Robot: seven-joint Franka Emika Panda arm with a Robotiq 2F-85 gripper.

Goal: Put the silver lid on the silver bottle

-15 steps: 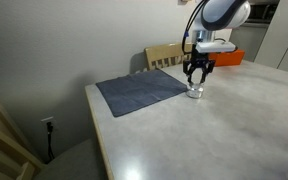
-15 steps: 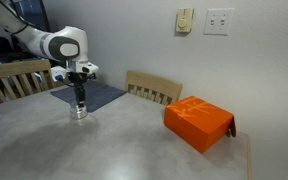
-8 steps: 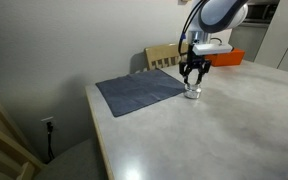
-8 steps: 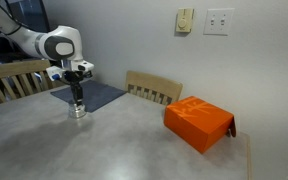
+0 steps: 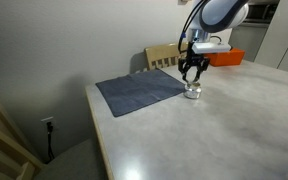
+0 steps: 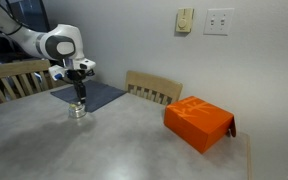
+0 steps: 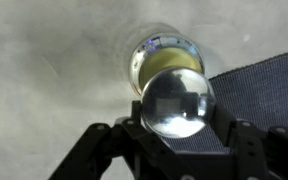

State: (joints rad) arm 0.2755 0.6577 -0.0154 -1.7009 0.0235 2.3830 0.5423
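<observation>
The silver bottle [image 5: 193, 93] is a small squat shiny metal container standing on the grey tabletop beside the dark cloth; it also shows in an exterior view [image 6: 78, 112]. In the wrist view its open mouth [image 7: 164, 58] faces up. My gripper [image 5: 193, 78] [image 6: 79, 97] hangs just above the bottle. In the wrist view the gripper [image 7: 177, 120] is shut on the round, mirror-like silver lid [image 7: 176, 98], which covers part of the bottle's mouth from above.
A dark grey cloth [image 5: 141, 91] [image 6: 92, 95] [image 7: 264, 80] lies flat beside the bottle. An orange box [image 6: 198, 122] [image 5: 227, 57] sits farther along the table. Wooden chairs [image 6: 152, 88] [image 5: 164, 55] stand at the table's edge by the wall.
My gripper with the lid has shifted very slightly over the bottle. The bottle has also moved very slightly.
</observation>
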